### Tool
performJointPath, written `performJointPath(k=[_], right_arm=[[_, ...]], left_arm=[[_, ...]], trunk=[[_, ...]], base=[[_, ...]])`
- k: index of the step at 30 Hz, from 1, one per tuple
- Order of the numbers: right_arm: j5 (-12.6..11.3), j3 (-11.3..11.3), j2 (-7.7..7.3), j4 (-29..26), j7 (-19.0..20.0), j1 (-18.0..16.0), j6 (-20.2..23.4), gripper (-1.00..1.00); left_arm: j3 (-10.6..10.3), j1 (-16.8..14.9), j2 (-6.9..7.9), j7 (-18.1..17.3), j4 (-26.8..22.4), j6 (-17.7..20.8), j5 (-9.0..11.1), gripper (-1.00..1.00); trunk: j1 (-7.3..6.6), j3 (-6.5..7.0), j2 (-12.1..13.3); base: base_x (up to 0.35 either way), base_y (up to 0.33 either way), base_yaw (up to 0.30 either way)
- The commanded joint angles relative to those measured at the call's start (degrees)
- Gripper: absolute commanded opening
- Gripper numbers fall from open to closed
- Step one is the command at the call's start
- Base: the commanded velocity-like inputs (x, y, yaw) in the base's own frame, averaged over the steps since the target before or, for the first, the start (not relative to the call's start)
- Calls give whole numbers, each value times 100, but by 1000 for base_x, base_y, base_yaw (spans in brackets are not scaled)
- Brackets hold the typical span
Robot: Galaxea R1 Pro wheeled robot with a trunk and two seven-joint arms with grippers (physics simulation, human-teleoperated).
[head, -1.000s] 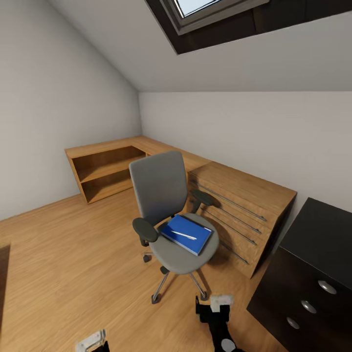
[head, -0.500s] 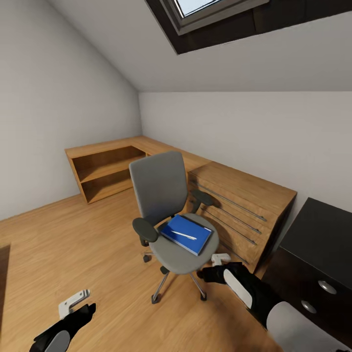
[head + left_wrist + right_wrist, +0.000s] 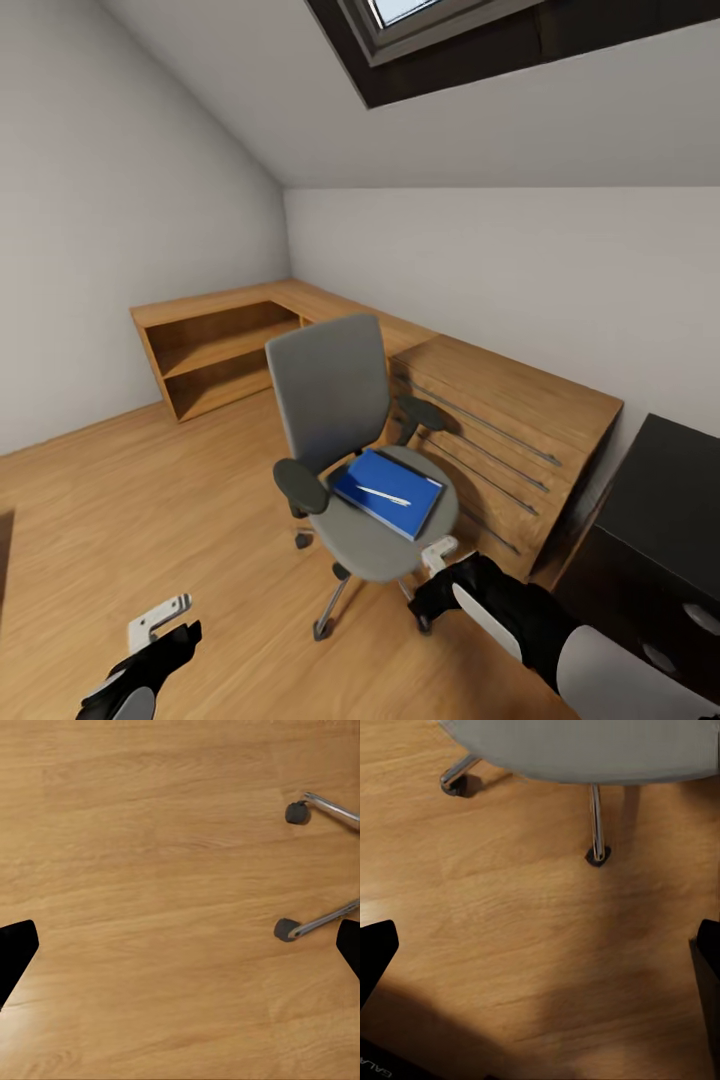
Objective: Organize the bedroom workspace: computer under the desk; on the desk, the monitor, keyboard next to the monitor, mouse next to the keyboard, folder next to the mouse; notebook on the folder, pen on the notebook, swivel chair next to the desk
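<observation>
swivel chair (image 3: 345,440): mid-room on the wood floor (image 3: 150,500), grey seat & tall back, black armrests, chrome star base. Stands just beside the wooden chest of drawers (image 3: 510,440), its back turned toward the wooden corner shelf unit (image 3: 215,345).
folder (image 3: 388,492): bright blue, lies flat on the chair seat, toward the seat's front-right part.
pen (image 3: 385,495): slim white stick, lies on top of the folder, roughly across its middle.
surface (image 3: 665,500): glossy black desk at far right of head view, w/ its drawer unit below; round silver knobs show near the bottom edge. Next to the wooden chest, apart from the chair.
left claw (image 3: 160,620): low at left of head view, above bare floor, well apart from the chair. In left wrist view the two dark fingertips (image 3: 15,952) sit at opposite edges of the picture, so fingers are wide apart, nothing between them but floor; two chrome chair legs w/ castors (image 3: 289,930) show off to one side.
right claw (image 3: 438,552): just beside the front-right rim of the chair seat, black forearm behind it. Right wrist view: fingertips (image 3: 375,949) spread wide apart, gripping nothing; grey seat top (image 3: 585,750), chrome legs & a castor (image 3: 454,784) ahead over the floor.
skylight (image 3: 440,30): dark-framed window in the sloped ceiling, above.
</observation>
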Motion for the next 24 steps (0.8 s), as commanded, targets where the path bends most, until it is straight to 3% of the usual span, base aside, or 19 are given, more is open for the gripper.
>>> performJointPath(k=[1, 14, 18, 24], right_arm=[[-3, 26, -7, -10, -2, -7, 19, 100], [-10, 51, -130, -92, 7, -7, 28, 100], [-35, 54, -329, -380, 15, -6, 53, 100], [-43, 54, -417, -527, 16, 0, 68, 100]], left_arm=[[-28, -5, 7, 43, -7, 10, 27, 100], [-44, -5, 32, 40, -6, -7, 26, 100], [-25, -5, 47, 36, -6, -17, 31, 100], [-23, -5, 53, 23, -6, -132, 29, 100]], trunk=[[3, -6, -3], [3, -6, -3], [3, -6, -3], [3, -6, -3]], base=[[315, 85, 0], [310, 89, 0], [87, 60, 0], [17, 11, 0]])
